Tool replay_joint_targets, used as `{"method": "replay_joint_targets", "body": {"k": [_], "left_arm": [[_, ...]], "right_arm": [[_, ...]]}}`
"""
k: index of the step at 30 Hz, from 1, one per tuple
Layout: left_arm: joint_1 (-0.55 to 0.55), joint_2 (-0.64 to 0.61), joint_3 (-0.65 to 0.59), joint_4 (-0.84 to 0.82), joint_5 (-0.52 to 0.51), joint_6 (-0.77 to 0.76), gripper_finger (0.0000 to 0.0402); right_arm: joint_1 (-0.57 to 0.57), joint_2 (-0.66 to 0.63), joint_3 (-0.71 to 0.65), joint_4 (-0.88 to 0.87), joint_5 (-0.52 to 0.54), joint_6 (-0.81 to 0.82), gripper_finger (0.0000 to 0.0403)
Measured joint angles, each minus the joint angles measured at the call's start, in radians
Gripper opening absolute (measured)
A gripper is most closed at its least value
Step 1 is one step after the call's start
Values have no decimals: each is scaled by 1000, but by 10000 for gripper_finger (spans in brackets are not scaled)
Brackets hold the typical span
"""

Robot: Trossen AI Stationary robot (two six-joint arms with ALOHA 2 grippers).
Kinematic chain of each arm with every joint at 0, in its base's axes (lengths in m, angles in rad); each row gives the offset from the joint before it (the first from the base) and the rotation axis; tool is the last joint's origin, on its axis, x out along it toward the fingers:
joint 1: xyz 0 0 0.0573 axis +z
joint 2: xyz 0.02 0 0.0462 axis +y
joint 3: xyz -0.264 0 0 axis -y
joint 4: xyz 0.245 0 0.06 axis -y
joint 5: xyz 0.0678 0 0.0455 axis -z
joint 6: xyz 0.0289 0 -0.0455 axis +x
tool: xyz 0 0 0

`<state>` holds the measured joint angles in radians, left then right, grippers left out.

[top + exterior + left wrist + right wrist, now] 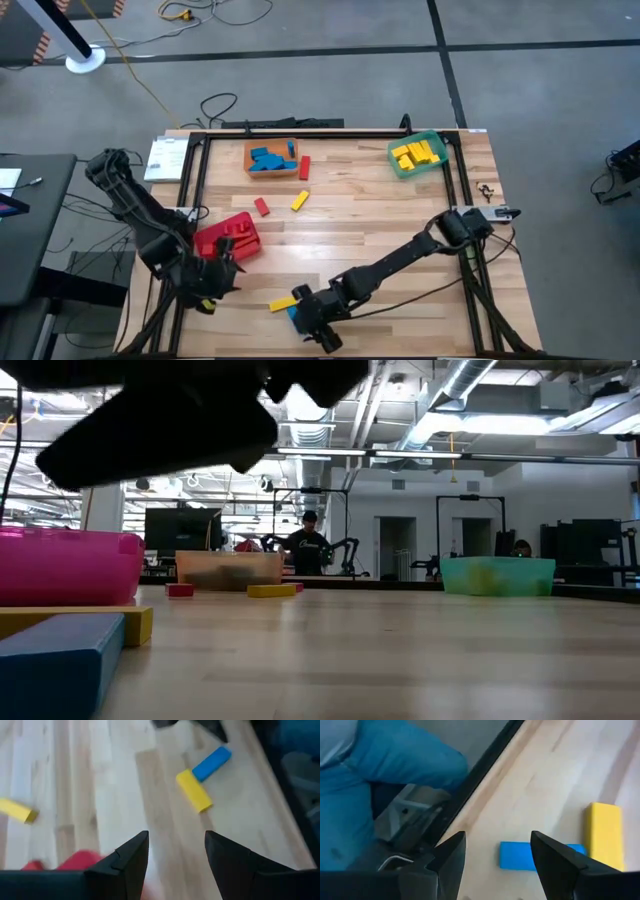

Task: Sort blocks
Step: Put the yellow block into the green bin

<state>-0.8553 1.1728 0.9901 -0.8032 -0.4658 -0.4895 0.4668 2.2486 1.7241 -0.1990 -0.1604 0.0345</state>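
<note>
A blue block [293, 314] and a yellow block [283, 302] lie flat, touching at a corner, near the table's front edge. My right gripper [305, 320] hovers open over the blue block [519, 856], which shows beyond the gap between its fingers; the yellow block [604, 836] lies beside it. My left gripper [218, 278] hangs open and holds nothing, just in front of the red bin [228, 238]. Its wrist view shows the same yellow block [194, 790] and blue block [212, 763] farther off. Two red blocks [262, 207] and another yellow block [299, 201] lie loose at mid-table.
An orange bin [272, 158] with blue blocks stands at the far middle, and a green bin [418, 153] with yellow blocks at the far right. A dark frame [470, 270] runs along the table's sides. Blue cloth [380, 765] shows beyond the front edge. Bare wood stretches right of centre.
</note>
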Motion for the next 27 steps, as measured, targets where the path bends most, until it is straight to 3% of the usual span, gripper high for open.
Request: {"method": "replay_joint_targets", "body": {"k": [6,17,27], "left_arm": [[-44,6,-1,63,-2,1,190],[-60,8,-112,192,-7,-58,190],[-60,8,-144,255,-8,-75,190]], "right_arm": [[-5,6,1,19,-21,-34,239],[-5,17,1,44,-30,-91,239],[-3,70,0,134,-109,-77,239]]}}
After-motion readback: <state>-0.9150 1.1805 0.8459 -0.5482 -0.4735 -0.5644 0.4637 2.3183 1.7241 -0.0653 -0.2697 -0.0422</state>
